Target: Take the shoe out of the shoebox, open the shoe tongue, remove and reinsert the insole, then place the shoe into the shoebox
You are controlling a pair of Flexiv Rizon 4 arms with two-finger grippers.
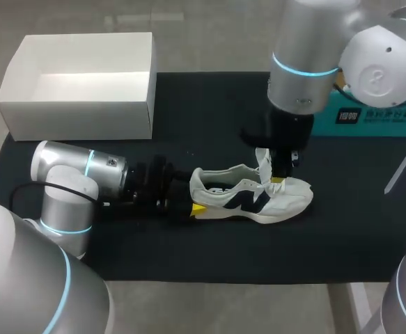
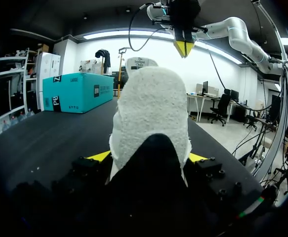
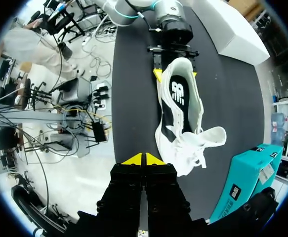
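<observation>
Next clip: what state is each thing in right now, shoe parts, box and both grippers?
shoe, out of the box, upright on the black mat.
shoe tongue, pulled open.
insole, seated inside the shoe.
shoebox, open, empty.
left gripper, shut on the shoe's heel.
right gripper, shut, empty, above the shoe's front.

Heel of shoe [image 2: 151, 113] is hiding its toe in left wrist view; teal box [image 1: 387, 122] is running off head view at 3 o'clock.
</observation>
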